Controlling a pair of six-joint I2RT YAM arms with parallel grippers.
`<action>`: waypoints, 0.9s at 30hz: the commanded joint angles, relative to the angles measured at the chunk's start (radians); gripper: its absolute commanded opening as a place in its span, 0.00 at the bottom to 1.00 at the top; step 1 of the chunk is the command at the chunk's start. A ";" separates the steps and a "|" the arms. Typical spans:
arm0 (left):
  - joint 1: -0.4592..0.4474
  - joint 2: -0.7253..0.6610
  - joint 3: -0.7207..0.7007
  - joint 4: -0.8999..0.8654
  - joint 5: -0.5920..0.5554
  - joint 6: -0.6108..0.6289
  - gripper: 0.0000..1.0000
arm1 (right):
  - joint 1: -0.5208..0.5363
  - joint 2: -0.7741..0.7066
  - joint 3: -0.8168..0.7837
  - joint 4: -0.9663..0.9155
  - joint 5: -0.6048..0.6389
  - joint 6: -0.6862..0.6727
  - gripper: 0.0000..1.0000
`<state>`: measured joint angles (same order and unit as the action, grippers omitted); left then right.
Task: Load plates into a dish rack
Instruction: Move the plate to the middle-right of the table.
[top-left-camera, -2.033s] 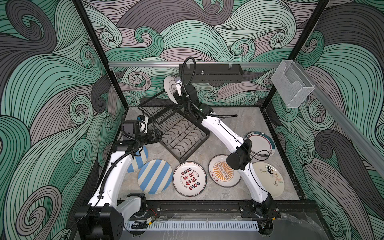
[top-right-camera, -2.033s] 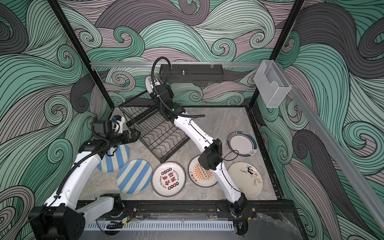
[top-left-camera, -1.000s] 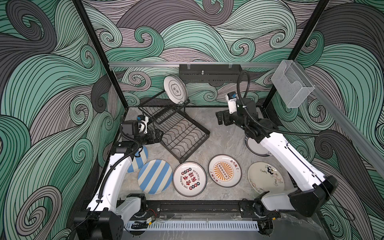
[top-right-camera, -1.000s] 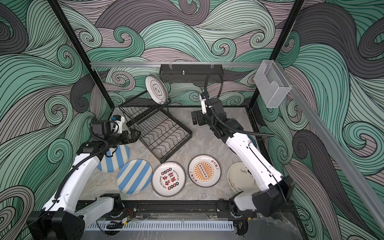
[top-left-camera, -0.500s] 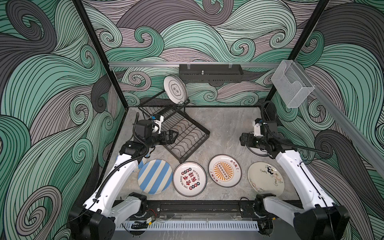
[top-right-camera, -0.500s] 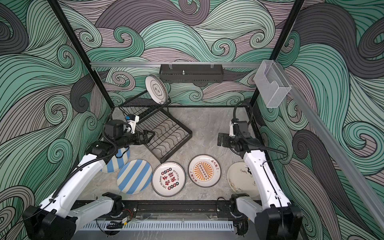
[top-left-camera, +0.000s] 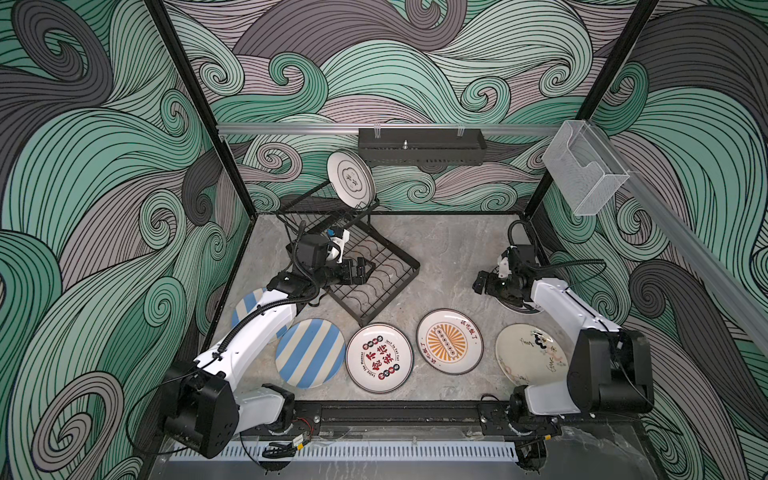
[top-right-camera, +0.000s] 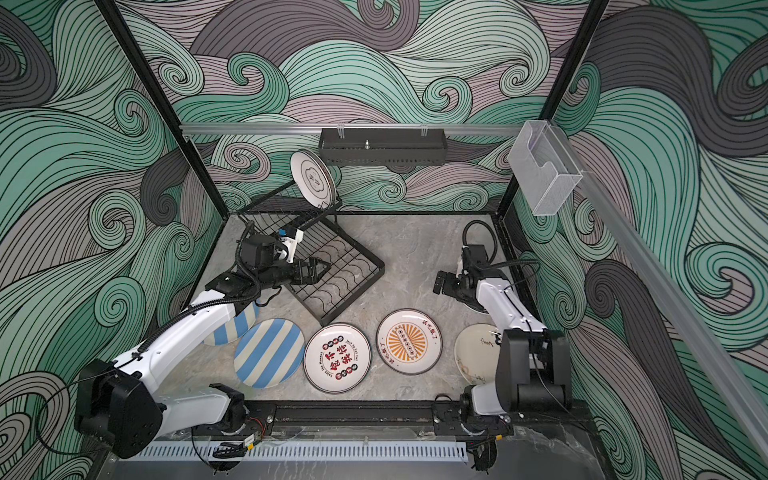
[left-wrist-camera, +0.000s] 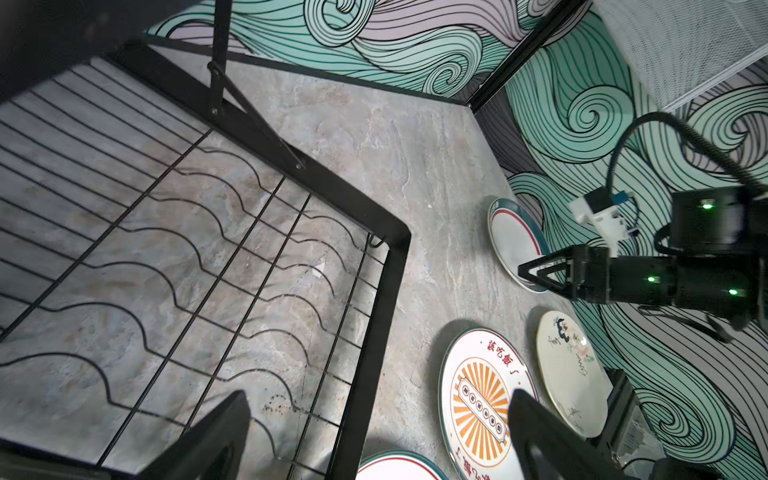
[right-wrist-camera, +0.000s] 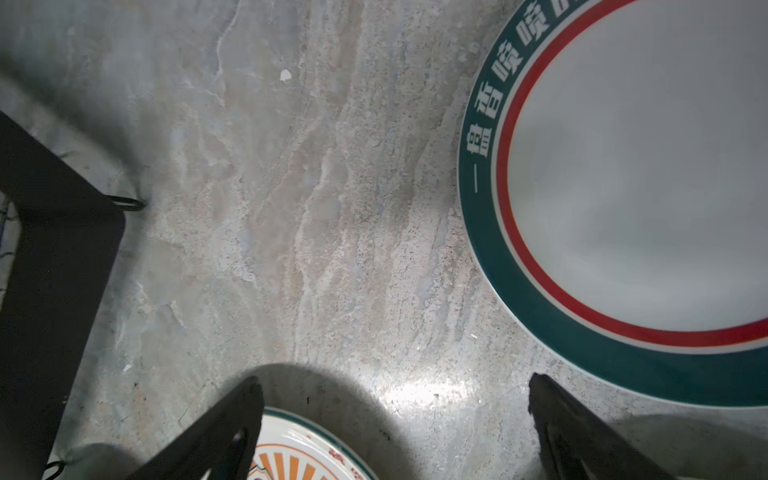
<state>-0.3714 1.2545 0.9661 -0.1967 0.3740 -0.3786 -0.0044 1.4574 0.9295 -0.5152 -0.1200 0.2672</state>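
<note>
A black two-tier wire dish rack (top-left-camera: 390, 296) sits at ten o'clock, with one white round plate (top-left-camera: 351, 178) upright on its upper shelf. Six patterned plates (top-left-camera: 379, 358) lie flat from eight to three o'clock. The left gripper (top-left-camera: 361, 272) hovers released over the rack's base. The right gripper (top-left-camera: 480, 286), spread and empty, hangs at three o'clock.

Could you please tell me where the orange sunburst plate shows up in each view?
Top view: the orange sunburst plate lies flat, right of the red-lettered plate.
Top view: likewise.
Left wrist: beside the cream plate.
Right wrist: only its rim and some rays, cropped.
Shared landmark: the dish rack corner.
</note>
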 joint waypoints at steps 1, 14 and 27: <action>-0.020 0.027 0.005 0.067 0.027 0.005 0.99 | -0.001 -0.005 -0.008 0.058 0.099 0.009 0.99; -0.038 0.137 0.091 0.018 0.035 0.049 0.99 | -0.035 0.242 0.161 0.094 0.037 0.009 1.00; -0.080 0.266 0.151 0.031 0.020 0.079 0.99 | -0.035 0.300 0.177 0.083 -0.006 0.016 1.00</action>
<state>-0.4374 1.5146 1.0790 -0.1684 0.3931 -0.3218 -0.0380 1.7367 1.0889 -0.4221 -0.1043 0.2707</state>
